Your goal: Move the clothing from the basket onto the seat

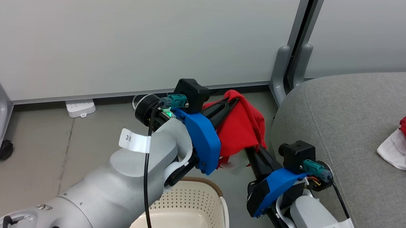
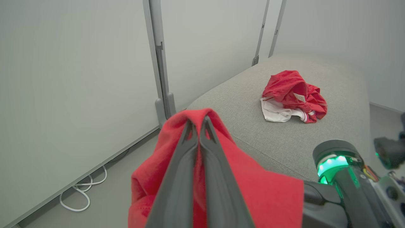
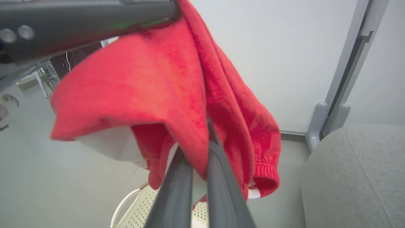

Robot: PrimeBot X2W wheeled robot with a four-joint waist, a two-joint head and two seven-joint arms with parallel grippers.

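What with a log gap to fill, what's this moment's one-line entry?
left gripper: shut on garment | right gripper: shut on garment | garment: held clear of basket | other garment: on seat

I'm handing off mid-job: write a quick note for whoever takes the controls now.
Left gripper: shut on the bright red soft fabric garment, held up over the cream-white perforated plastic basket.
Right gripper: shut on the same garment's lower part.
Done: the other red garment with white trim lies crumpled on the light grey upholstered seat.
To do: carry the held garment over to the seat and release. The basket's visible part holds no clothing; the rest is hidden by the left arm.
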